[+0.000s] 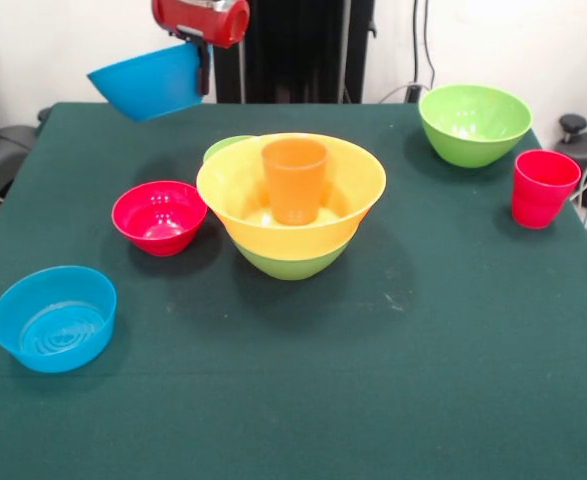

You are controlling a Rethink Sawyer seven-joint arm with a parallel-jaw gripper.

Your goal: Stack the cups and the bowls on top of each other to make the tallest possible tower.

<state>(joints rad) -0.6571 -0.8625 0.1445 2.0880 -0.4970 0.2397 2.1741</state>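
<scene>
My gripper [204, 66] hangs above the table's far left, shut on the rim of a tilted blue bowl [148, 82] held clear of the cloth. At the middle stands the tower: a big green bowl [288, 264] at the bottom, the very wide yellow bowl [235, 205] nested in it, and an orange cup [295, 180] upright inside. The held bowl is up and to the left of this stack. A small green bowl [225, 147] peeks out behind the stack. A small red bowl [160, 217] sits just left of it.
Another blue bowl [55, 318] rests upright at the near left. A second big green bowl [474, 123] stands at the far right, with a red cup [544, 188] upright beside it near the right edge. Dark green cloth [373, 400] covers the table.
</scene>
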